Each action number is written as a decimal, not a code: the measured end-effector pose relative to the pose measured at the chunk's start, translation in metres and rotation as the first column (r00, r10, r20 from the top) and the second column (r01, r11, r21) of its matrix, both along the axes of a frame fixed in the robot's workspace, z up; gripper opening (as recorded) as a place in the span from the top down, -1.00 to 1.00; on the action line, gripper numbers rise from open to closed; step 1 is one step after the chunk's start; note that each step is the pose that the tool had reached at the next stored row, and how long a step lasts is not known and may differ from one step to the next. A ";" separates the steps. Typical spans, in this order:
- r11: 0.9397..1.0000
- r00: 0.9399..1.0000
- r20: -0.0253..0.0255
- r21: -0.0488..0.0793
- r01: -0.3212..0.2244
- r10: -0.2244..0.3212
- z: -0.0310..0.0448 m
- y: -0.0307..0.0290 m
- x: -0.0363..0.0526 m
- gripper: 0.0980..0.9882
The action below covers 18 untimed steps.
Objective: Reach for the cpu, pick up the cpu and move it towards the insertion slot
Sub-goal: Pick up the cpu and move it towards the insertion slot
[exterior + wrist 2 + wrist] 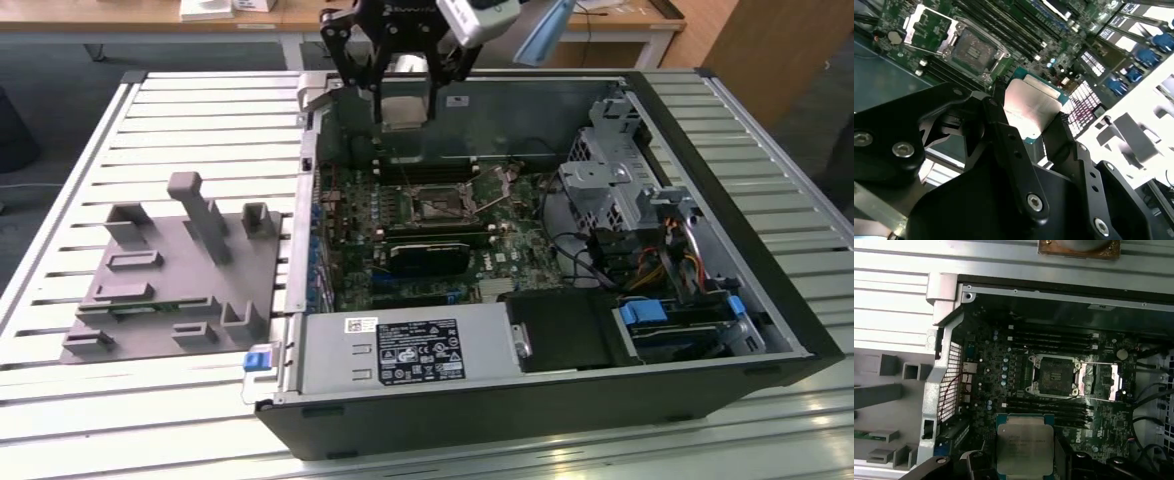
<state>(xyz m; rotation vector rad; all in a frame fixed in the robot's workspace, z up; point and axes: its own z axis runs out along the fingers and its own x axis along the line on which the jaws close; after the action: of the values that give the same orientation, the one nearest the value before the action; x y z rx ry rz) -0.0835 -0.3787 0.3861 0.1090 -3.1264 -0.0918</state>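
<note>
We hold the cpu (pixel 1023 447) clamped in our gripper (pixel 1036 130), carried flat above the open case's motherboard, short of the insertion slot (pixel 1054 375), its frame open.

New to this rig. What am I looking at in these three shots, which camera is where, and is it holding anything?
One robot arm with a black gripper is working over an open computer case that lies on a slatted table. The exterior view comes from a camera off the arm. The two wrist views come from cameras riding on the arm, looking past the gripper's fingers into the case.

The gripper is shut on the cpu, a flat silver square chip, also seen in the second wrist view. It hangs above the green motherboard, apart from the insertion slot, the open square socket with a dark centre.

On the exterior view's left, a grey fixture with blocks and posts lies on the table.
</note>
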 end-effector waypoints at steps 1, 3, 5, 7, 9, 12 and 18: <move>1.000 1.000 0.000 0.000 0.000 0.000 -0.0002 0.0016 0.0023 0.00; 1.000 1.000 0.000 0.000 0.000 0.000 -0.0006 0.0049 0.0064 0.00; 1.000 1.000 0.000 0.000 0.000 0.000 -0.0008 0.0078 0.0099 0.00; 1.000 1.000 0.000 0.000 0.000 0.000 -0.0013 0.0111 0.0143 0.00; 1.000 1.000 0.000 0.000 0.000 0.000 -0.0020 0.0150 0.0206 0.00; 1.000 1.000 0.000 0.000 0.000 0.000 -0.0030 0.0192 0.0309 0.00; 1.000 1.000 0.000 0.000 0.000 0.000 -0.0042 0.0222 0.0529 0.00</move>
<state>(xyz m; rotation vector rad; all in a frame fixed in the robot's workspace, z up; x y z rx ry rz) -0.0306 -0.3566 0.3819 0.1093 -3.1264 -0.0918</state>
